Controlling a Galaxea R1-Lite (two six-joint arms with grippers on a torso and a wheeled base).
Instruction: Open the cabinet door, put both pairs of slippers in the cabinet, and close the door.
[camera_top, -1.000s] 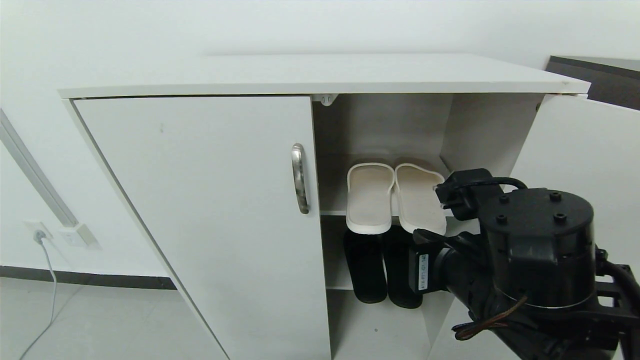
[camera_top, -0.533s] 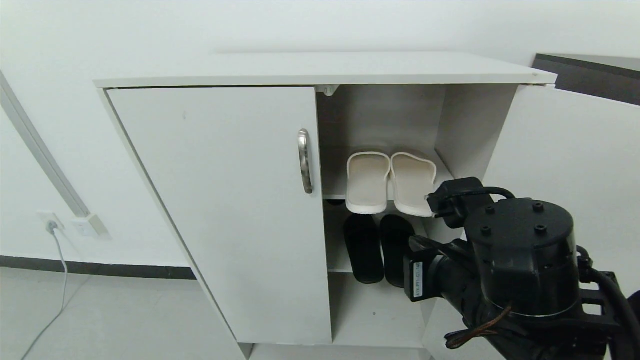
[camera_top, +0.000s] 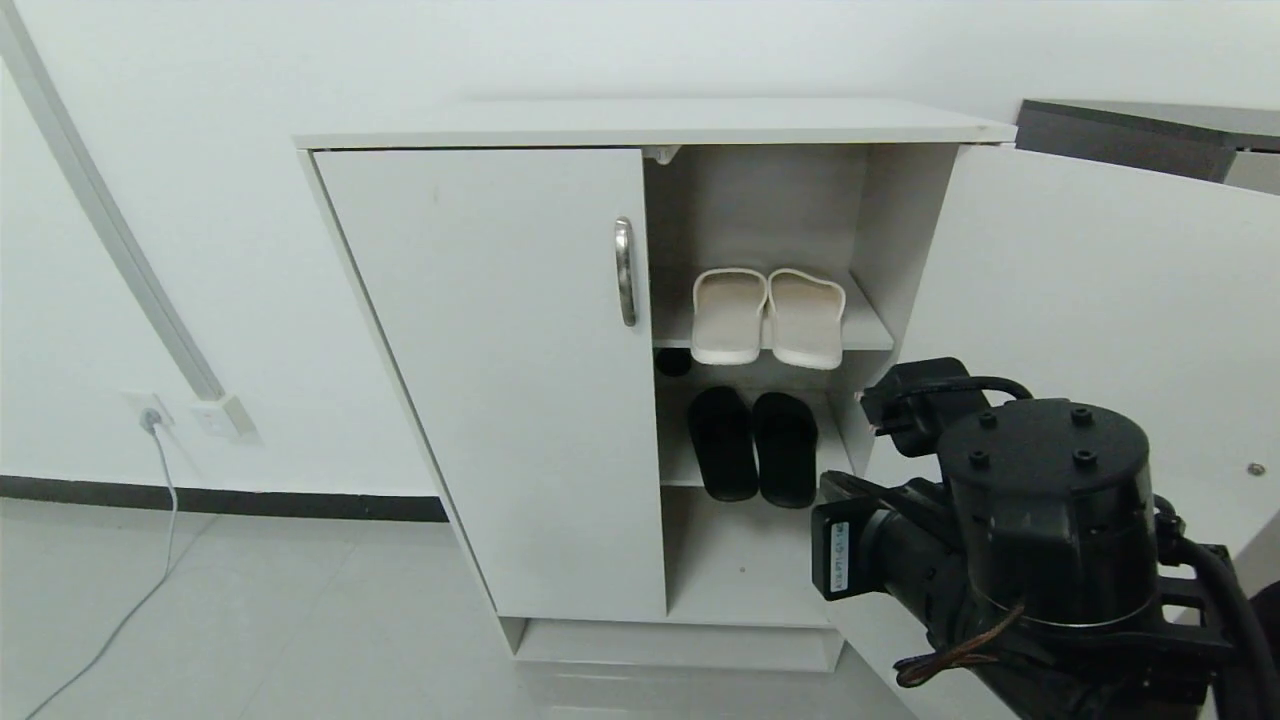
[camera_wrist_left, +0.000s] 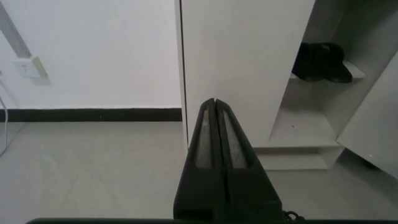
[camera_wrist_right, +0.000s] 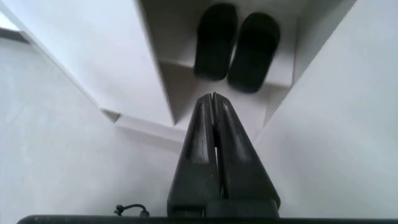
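Camera is backing off the cabinet (camera_top: 650, 118); left gripper (camera_wrist_left: 214, 109) is pinched together, and right gripper (camera_wrist_right: 213, 102), likewise, is shut, clear of the open door (camera_top: 1100, 300)

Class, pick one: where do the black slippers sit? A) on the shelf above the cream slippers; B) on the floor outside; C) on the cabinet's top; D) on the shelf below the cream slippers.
D: the black slippers lie one shelf beneath the cream slippers in the white cabinet.

Bright, even light; soft shadows
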